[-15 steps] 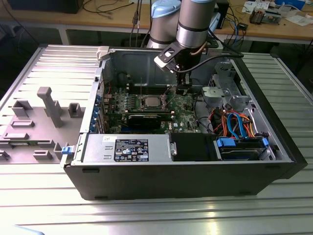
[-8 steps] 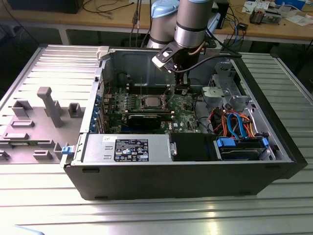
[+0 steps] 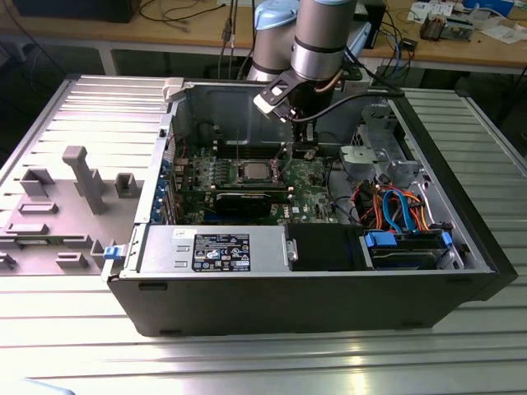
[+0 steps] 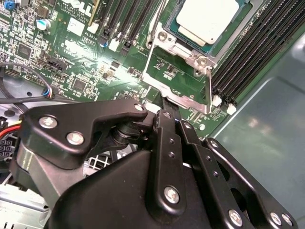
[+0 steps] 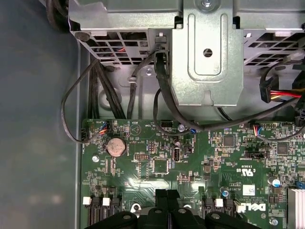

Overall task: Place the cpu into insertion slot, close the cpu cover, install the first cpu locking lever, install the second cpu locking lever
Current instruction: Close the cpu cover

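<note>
second wrist view: closed claw (image 4: pixel 165 107) at cpu cover (image 4: pixel 190 101) edge

A black-and-white label (image 3: pixel 221 251) sits on the power supply (image 3: pixel 165 247), its print too small to make out; white lettering (image 5: pixel 248 208) marks the green motherboard (image 5: pixel 143 176) in the first wrist view

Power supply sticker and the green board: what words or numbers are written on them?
Black label on the power supply, exterior view: white print, too small to read.
Motherboard, first wrist view: tiny white lettering, too small to read, plus a white maker's logo.
White sticker on the motherboard, second wrist view: nothing readable.
</note>
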